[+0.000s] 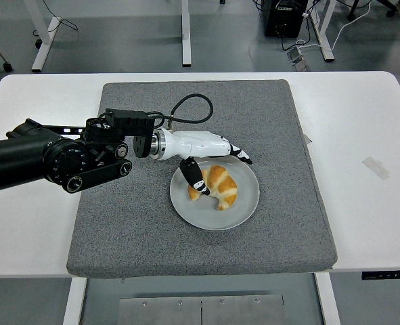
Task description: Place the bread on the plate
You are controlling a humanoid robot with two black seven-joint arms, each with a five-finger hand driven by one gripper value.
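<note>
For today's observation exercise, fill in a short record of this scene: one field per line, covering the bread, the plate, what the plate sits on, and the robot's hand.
bread: croissant-shaped bread lying on the plate
plate: round grey plate, on the mat
mat: grey mat on the white table
left hand: left hand above the plate's far-left rim, fingers spread, thumb beside the bread, nothing held
right hand: not in view

obstacle: left hand [210, 159] over plate [243, 210] rim | free: table [362, 122] right side
</note>
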